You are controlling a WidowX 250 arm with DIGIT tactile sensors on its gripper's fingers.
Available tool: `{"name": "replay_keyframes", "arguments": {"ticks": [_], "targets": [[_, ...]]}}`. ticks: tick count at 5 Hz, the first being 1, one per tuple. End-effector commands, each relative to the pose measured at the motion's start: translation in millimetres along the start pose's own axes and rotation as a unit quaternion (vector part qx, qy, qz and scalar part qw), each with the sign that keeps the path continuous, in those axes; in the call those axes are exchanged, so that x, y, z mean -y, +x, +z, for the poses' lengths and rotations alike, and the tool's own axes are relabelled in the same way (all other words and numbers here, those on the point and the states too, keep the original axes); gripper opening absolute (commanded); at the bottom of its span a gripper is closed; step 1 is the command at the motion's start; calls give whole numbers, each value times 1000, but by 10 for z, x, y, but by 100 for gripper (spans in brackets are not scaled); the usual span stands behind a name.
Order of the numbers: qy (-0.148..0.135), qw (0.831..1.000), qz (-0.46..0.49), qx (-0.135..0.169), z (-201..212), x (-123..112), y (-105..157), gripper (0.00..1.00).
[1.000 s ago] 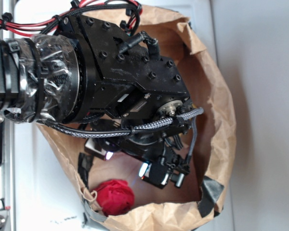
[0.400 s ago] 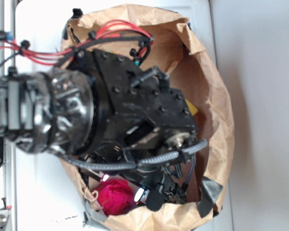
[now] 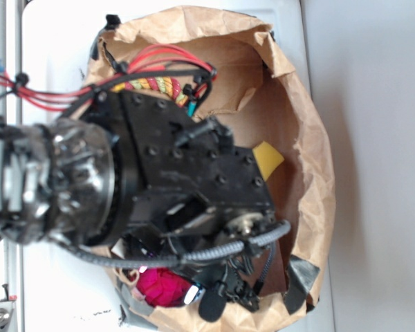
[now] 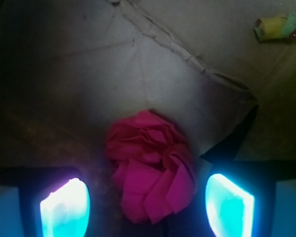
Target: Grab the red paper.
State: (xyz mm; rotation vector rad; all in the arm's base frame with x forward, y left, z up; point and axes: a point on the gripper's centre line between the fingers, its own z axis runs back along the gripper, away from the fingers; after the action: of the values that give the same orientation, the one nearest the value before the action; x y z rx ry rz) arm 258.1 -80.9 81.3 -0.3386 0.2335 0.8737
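Red paper (image 4: 150, 170) between spread tool (image 4: 147, 205) pads — untouched

You see 1 brown paper bag (image 3: 311, 173) lying open, with 1 wad of red paper (image 4: 150, 168) inside it. You also count 1 twisted rope (image 3: 159, 86) of red, yellow and green, and 1 yellow sponge (image 3: 268, 158). There is 1 pincer (image 4: 148, 207), showing 2 glowing fingertips (image 4: 64, 210) in the wrist view.
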Motion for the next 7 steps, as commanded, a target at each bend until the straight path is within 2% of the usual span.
{"name": "replay_keyframes", "arguments": {"ticks": [1,4,5,6,7], "targets": [[-17,999,-48,18,187,50,-60,100],[-17,999,-48,18,187,50,-60,100],[-12,998,-65,18,48,82,-102,100],[-17,997,-80,8,-11,94,-136,100],[-2,994,-105,-7,-188,153,-154,100]]}}
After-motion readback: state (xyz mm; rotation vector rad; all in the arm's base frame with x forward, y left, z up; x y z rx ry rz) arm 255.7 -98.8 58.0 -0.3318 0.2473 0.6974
